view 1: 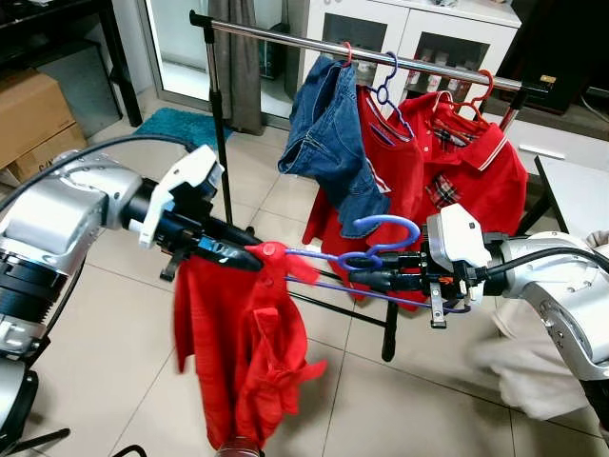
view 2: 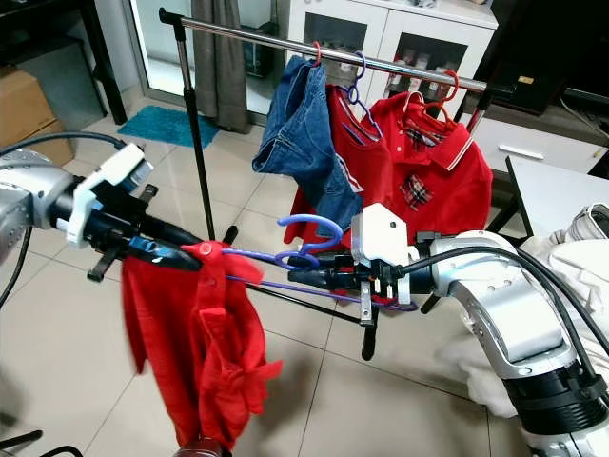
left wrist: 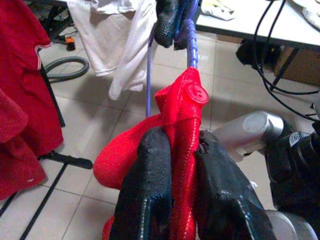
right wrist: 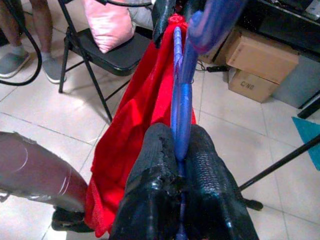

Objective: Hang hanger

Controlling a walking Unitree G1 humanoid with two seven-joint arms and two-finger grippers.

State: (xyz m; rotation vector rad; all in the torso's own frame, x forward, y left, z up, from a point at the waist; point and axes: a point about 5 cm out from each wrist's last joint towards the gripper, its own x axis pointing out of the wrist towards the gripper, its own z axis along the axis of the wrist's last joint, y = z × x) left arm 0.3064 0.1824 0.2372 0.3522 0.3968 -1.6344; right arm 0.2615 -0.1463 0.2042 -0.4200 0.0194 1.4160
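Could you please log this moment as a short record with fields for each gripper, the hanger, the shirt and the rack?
left gripper: shut on the red shirt's collar at one end of the hanger
right gripper: shut on the blue hanger near its hook
hanger: held level between both grippers, in front of the rack, not yet on the rail
red shirt: draped from the hanger, hanging down
clothes rack: already carries jeans and red polo shirts on hangers

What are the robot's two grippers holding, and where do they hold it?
The left gripper pinches the red shirt at its buttoned collar end. The right gripper clamps the blue hanger near its hook.
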